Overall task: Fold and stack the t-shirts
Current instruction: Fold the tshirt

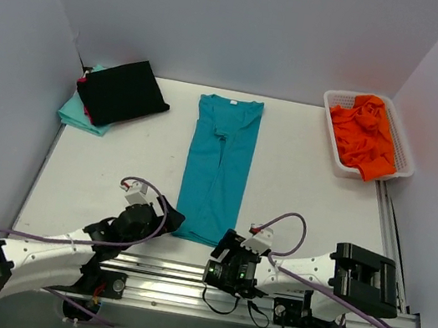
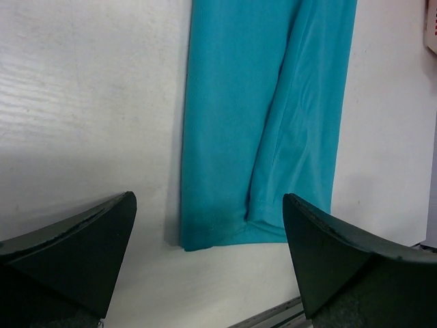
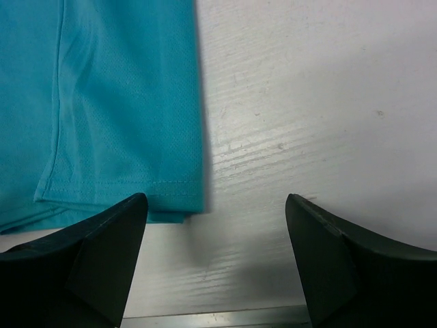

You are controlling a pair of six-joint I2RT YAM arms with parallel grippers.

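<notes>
The teal t-shirt point(image 1: 218, 168) lies lengthwise down the middle of the tabletop point(image 1: 116, 171), sides folded in to make a long narrow strip, collar at the far end and hem at the near end, right in front of me. My left gripper point(image 1: 167, 219) sits low at the hem's left corner, jaws spread wide, nothing between them; in its wrist view the hem edge lies flat on the white surface just ahead of my fingertips point(image 2: 89, 232). My right gripper point(image 1: 224, 254) is down at the hem's right corner, jaws well apart and empty, the corner lying just ahead of and partly behind my left fingertip in that wrist view, not pinched.

So I judge the lengthwise fold done and the cross fold next: each gripper has to slide under its hem corner, close on both cloth layers, lift together and carry the hem towards the collar. Uneven lift would skew the strip.

Further out, at the far left, a folded black t-shirt point(image 1: 121, 92) rests on a folded teal one point(image 1: 83, 116), the stack this shirt should join. At the far right, the white mesh basket point(image 1: 398, 132) holds crumpled orange t-shirts point(image 1: 364, 134), not yet folded.
</notes>
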